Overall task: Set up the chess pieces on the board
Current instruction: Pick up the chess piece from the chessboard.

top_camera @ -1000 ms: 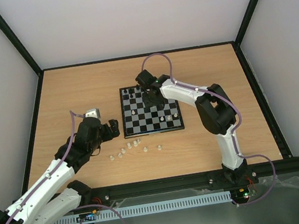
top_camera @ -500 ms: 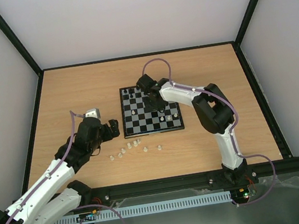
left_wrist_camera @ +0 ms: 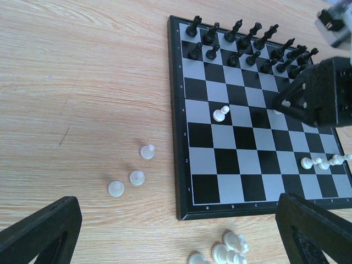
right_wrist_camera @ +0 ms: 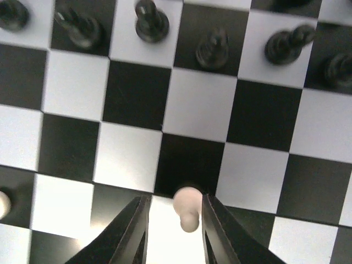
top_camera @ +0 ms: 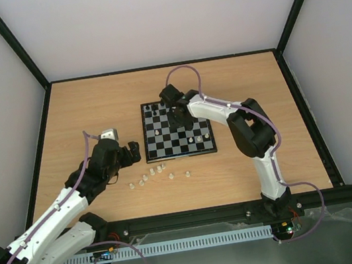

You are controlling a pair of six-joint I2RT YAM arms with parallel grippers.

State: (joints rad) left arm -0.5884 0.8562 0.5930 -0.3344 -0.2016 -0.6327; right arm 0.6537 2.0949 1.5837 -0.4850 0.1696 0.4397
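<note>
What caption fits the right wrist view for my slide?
Right tool straddling a white pawn over the board, black pieces lined up ahead.

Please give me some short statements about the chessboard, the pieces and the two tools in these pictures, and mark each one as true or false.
1. The tiny black chess figures stand in two rows along one edge of the small black-and-pale checkered chessboard. True.
2. The left tool is closed on a piece. False: its jaws stand wide open and hold nothing.
3. A whitish translucent pawn sits between the fingers of the right tool. True.
4. All whitish pieces are on the board. False: several loose whitish pieces lie on the light wooden table, beside the board's near edge.
5. The right tool hangs over bare table. False: it is over the board.
</note>
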